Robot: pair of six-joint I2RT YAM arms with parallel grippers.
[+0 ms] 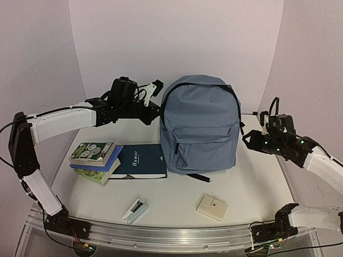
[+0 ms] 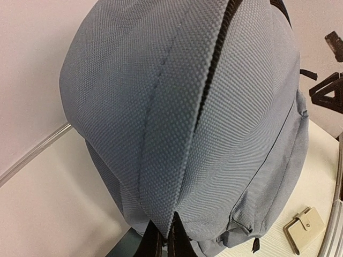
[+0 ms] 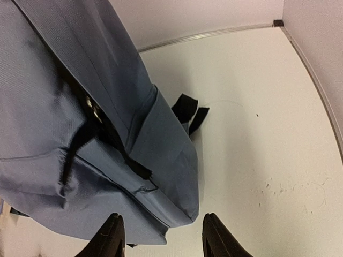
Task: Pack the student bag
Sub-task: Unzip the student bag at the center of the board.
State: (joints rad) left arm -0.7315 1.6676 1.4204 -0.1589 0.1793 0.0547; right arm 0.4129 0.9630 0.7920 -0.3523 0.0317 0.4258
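Observation:
The slate-blue student bag [image 1: 202, 124] stands upright at the middle of the table, its main zipper closed. My left gripper [image 1: 158, 113] is at the bag's upper left side, shut on a fold of the bag's fabric [image 2: 170, 214] next to the black zipper line. My right gripper [image 1: 247, 140] is open beside the bag's lower right side. In the right wrist view its fingertips [image 3: 112, 230] straddle the bag's bottom corner [image 3: 182, 209] without touching it. A black zipper pull [image 3: 80, 144] hangs on that side.
A stack of books [image 1: 95, 159] and a dark blue notebook [image 1: 140, 160] lie left of the bag. A small white device [image 1: 135, 210] and a beige card case [image 1: 212, 208] lie near the front edge. A black strap [image 3: 188, 111] trails in front of the bag.

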